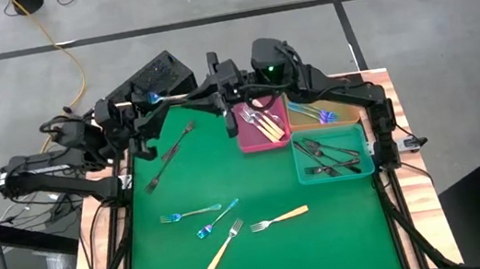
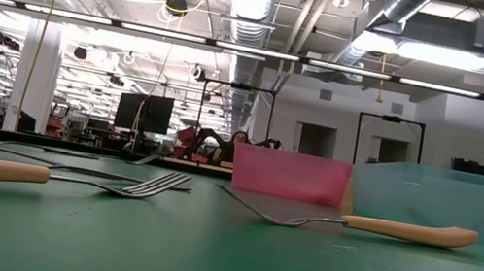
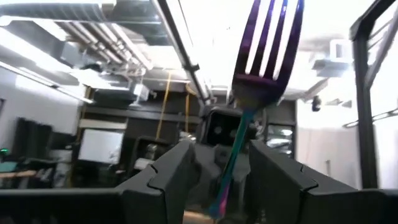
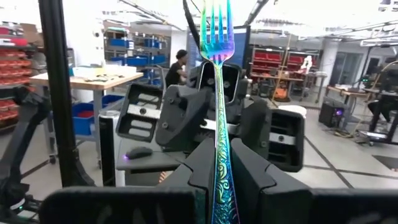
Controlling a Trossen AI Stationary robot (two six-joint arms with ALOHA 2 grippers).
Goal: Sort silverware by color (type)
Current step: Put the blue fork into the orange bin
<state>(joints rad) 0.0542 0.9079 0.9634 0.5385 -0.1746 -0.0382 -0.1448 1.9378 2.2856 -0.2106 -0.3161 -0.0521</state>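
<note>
An iridescent blue fork [image 4: 216, 74] hangs in the air over the table's far edge, between my two grippers. My right gripper [image 4: 221, 155] is shut on its handle, and shows in the high view [image 1: 216, 91]. The tines [image 3: 268, 43] point at my left gripper [image 3: 221, 155], which faces it [image 1: 145, 105]. The left gripper is open, one finger on each side of the handle, not touching it. On the green mat [image 1: 329, 244] lie loose forks: black [image 1: 168, 153], blue [image 1: 190, 213], and tan-handled [image 1: 279, 218]. My right gripper pinches the blue fork's patterned handle [image 4: 221, 186] between its two fingers. It comes nearly level from the table's right, with the fingers lying along the fork. The fork is lifted clear and sticks out ahead of the fingers, tines toward the left gripper.
At the far right stand three trays: a pink one [image 1: 249, 143] with tan-handled forks, an orange one [image 1: 348, 106] with blue forks, and a teal one [image 1: 367, 166] with black forks. Another blue fork [image 1: 219, 219] and a tan-handled fork [image 1: 224, 246] lie on the near mat.
</note>
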